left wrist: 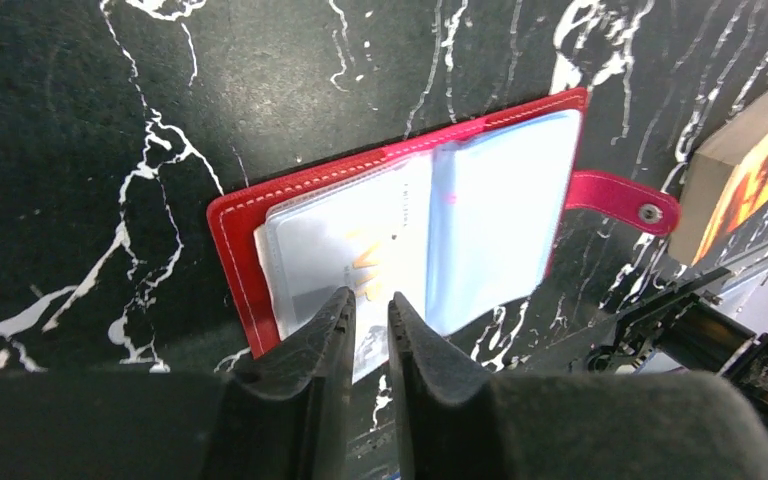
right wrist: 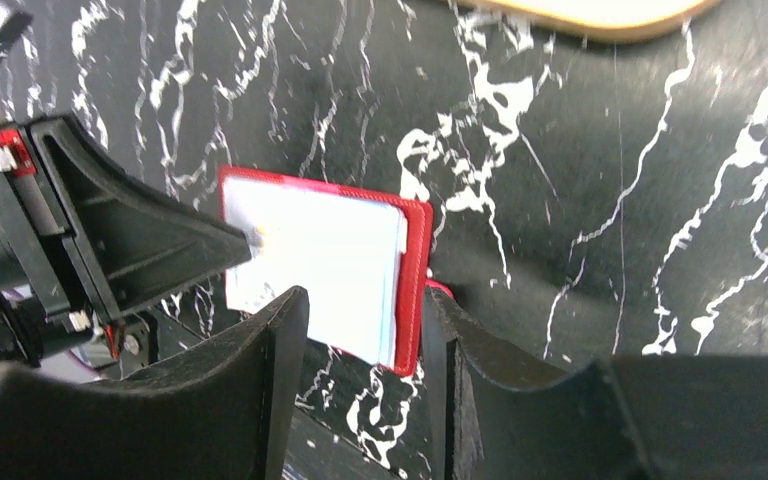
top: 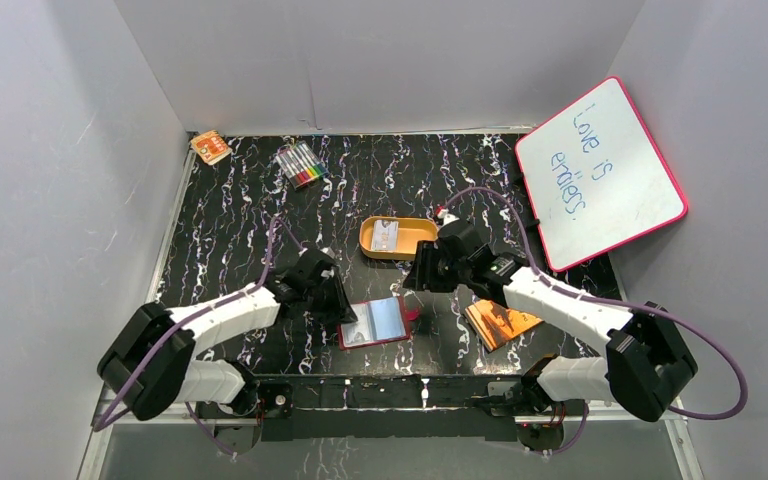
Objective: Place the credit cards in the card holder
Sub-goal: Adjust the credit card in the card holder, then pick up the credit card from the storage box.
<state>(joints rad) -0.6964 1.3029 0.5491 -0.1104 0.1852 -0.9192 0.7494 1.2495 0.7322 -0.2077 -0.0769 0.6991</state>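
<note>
The red card holder lies open on the table between both arms, pale pockets up, its tab pointing right. A pale credit card with orange print lies on its left page within the edges of the red cover. My left gripper has its tips on that card, jaws shut to a thin slit that clamps nothing. Another credit card lies in the orange tin. My right gripper hovers open over the holder's tab-side edge, empty.
An orange booklet lies right of the holder, beside the right arm. A pink-framed whiteboard leans at the back right. A marker pack and a small orange box sit at the back left. White walls enclose the table.
</note>
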